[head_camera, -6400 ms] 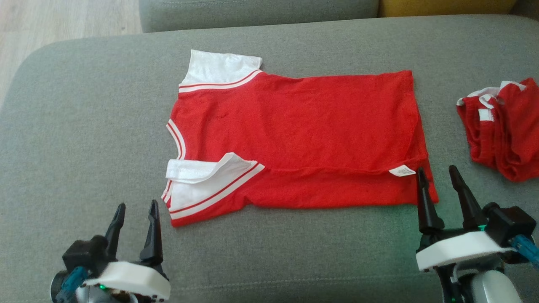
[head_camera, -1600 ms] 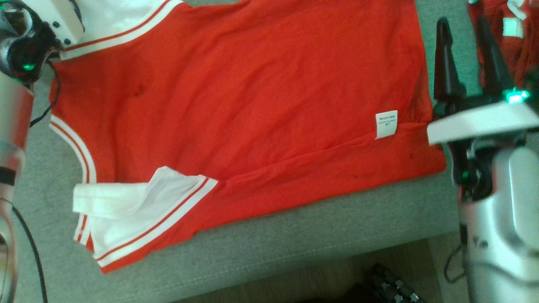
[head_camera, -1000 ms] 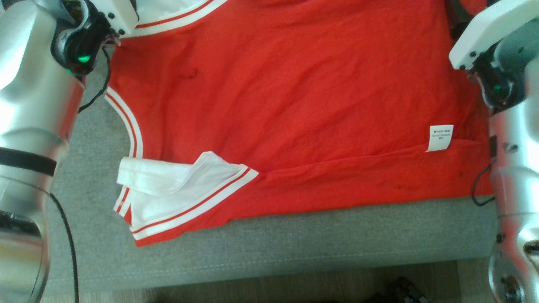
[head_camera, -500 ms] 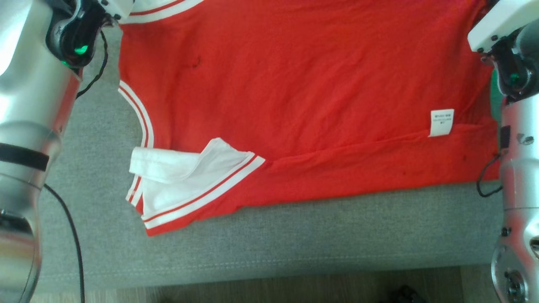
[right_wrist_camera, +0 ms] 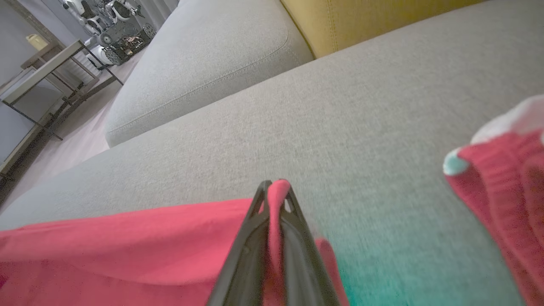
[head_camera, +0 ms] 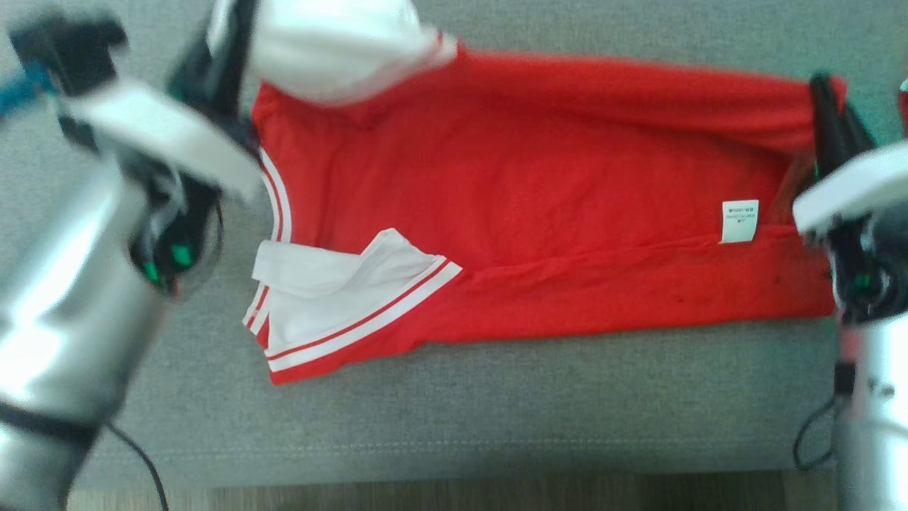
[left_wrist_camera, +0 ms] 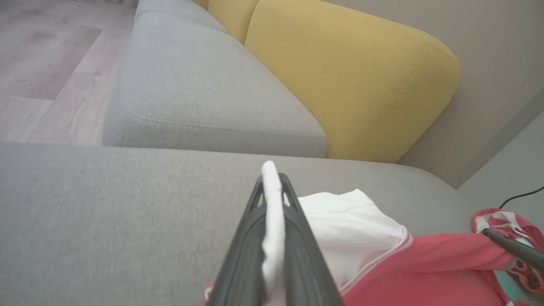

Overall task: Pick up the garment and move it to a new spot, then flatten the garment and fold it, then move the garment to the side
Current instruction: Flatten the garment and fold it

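Up off the sofa [head_camera: 496, 419] has come the far edge of the garment [head_camera: 539, 213] — left fingers [left_wrist_camera: 242, 246] clamping its white sleeve [head_camera: 333, 50], right fingers [right_wrist_camera: 238, 259] its red hem [right_wrist_camera: 278, 189] — long axis between them.

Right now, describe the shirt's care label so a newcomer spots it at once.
On the grey sofa seat is a red shirt. Near its right end, by the fold, sits a small white label. Unlike the white sleeves at the left end, it carries print.

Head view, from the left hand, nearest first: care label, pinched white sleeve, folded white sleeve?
1. Pinched white sleeve, in the left hand, top left.
2. Folded white sleeve, lower left.
3. Care label, far right.
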Tool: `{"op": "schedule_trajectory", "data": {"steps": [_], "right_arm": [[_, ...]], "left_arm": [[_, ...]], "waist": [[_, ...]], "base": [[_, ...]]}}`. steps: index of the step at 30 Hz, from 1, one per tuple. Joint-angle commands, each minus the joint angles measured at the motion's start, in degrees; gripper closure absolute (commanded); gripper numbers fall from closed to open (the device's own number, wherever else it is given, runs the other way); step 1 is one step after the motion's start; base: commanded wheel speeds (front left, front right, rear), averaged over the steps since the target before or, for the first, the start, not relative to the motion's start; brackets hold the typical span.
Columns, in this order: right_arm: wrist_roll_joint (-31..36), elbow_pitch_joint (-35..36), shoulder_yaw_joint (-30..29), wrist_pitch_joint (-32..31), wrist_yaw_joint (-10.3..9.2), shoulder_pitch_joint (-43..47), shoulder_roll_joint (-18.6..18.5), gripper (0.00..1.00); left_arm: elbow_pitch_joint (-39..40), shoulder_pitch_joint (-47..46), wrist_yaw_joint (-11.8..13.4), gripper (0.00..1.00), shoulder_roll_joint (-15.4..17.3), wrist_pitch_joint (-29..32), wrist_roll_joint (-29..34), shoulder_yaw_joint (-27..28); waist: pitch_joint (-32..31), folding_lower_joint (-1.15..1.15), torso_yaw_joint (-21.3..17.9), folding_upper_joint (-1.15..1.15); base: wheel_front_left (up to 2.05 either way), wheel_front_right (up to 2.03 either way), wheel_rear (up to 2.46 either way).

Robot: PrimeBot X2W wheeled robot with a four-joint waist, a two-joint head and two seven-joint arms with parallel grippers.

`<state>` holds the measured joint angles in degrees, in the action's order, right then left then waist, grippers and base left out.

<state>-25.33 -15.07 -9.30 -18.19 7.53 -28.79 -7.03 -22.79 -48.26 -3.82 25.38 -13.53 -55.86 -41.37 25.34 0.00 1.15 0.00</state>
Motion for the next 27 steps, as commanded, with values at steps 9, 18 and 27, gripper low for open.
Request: {"op": "schedule_trajectory", "data": {"steps": [9, 18, 27], "right_arm": [[-2.2, 9.6, -2.1, -1.2, -0.04, 10.7, 3.2, 1.0], [-2.4, 9.9, -1.1, -0.3, -0.04, 15.0, 4.1, 0.87], [0.1, 11.6, 2.2, 4.8, -0.04, 20.3, 4.1, 0.0]], "left_arm": [[18.9, 18.7, 8.7, 1.0, 7.2, -1.2, -1.0, 4.2], [20.0, 28.2, 11.1, 0.94, 7.5, -0.2, -3.8, 2.9], [17.1, 31.8, 14.8, 0.0, 4.2, -1.3, -0.2, 4.2]], "waist": [[-2.1, 0.0, 0.2, 0.0], [-2.8, 0.0, -0.5, 0.0], [-5.7, 0.0, -0.8, 0.0]], "base": [[0.0, 0.0, 0.0], [0.0, 0.0, 0.0], [0.0, 0.0, 0.0]]}}
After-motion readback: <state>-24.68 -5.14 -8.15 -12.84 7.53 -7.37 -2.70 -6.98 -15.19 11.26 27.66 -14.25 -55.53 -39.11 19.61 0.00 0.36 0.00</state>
